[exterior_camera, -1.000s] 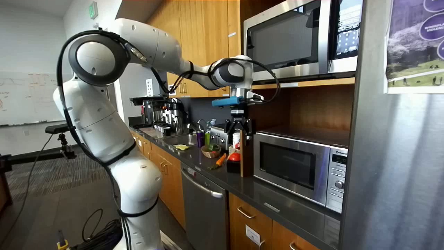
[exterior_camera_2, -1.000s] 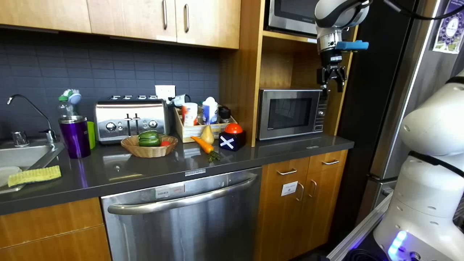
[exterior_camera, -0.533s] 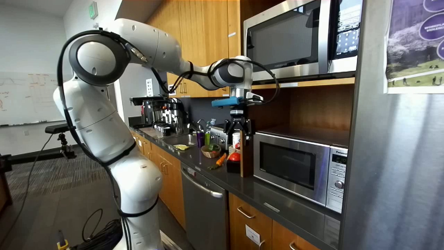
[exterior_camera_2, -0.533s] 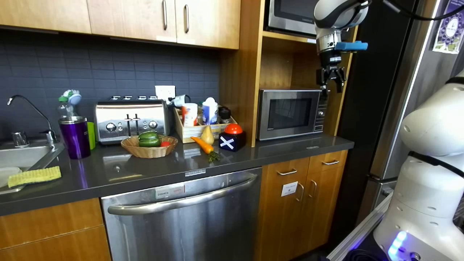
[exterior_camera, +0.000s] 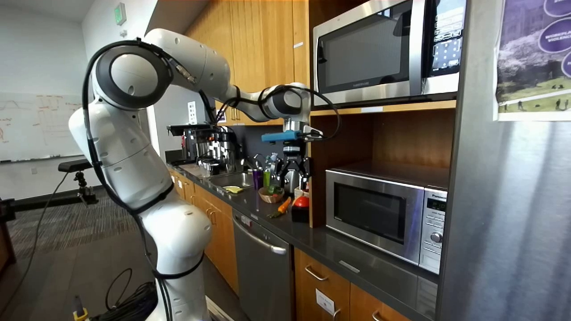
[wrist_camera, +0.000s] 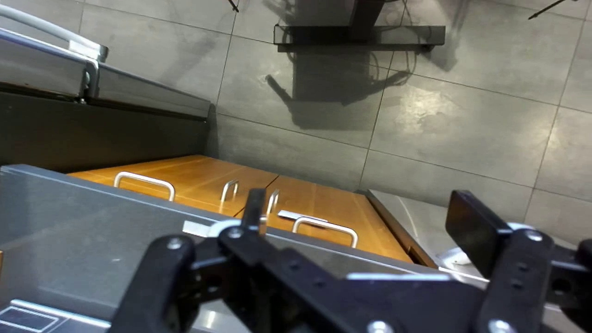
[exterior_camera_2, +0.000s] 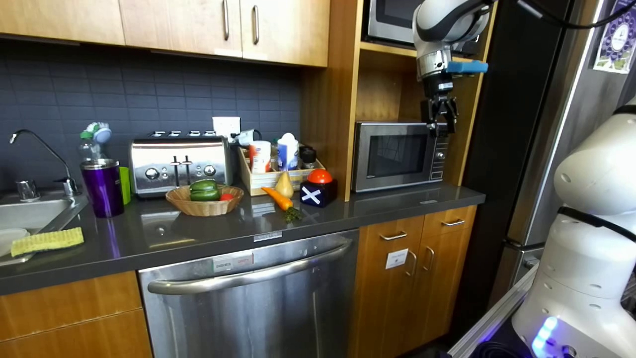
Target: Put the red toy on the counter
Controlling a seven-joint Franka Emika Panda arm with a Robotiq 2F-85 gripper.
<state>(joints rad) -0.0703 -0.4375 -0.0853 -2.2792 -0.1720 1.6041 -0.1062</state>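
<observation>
The dark counter (exterior_camera_2: 208, 233) also shows in an exterior view (exterior_camera: 328, 245) and in the wrist view (wrist_camera: 83, 231). Two red things stand there: a small round red toy (exterior_camera_2: 226, 197) in a wicker basket (exterior_camera_2: 201, 208), and a red dome (exterior_camera_2: 320, 176) on a black box with a white X (exterior_camera_2: 311, 194). The dome also shows in an exterior view (exterior_camera: 302, 202). I cannot tell which is the red toy meant. My gripper (exterior_camera_2: 441, 127) is open and empty, above counter height in both exterior views (exterior_camera: 294, 178). In the wrist view the fingers (wrist_camera: 476, 231) stand wide apart.
A toy carrot (exterior_camera_2: 279, 199) and pear (exterior_camera_2: 284, 185) lie beside the box. A wooden tray (exterior_camera_2: 256, 184), toaster (exterior_camera_2: 181, 166) and purple cup (exterior_camera_2: 103, 189) stand behind. A wooden partition (exterior_camera_2: 343, 99) separates them from the lower microwave (exterior_camera_2: 395, 156).
Between half a second ago and now, the arm has swung left and the gripper has come somewhat lower in both exterior views. It stays open. The objects on the counter have not moved.
</observation>
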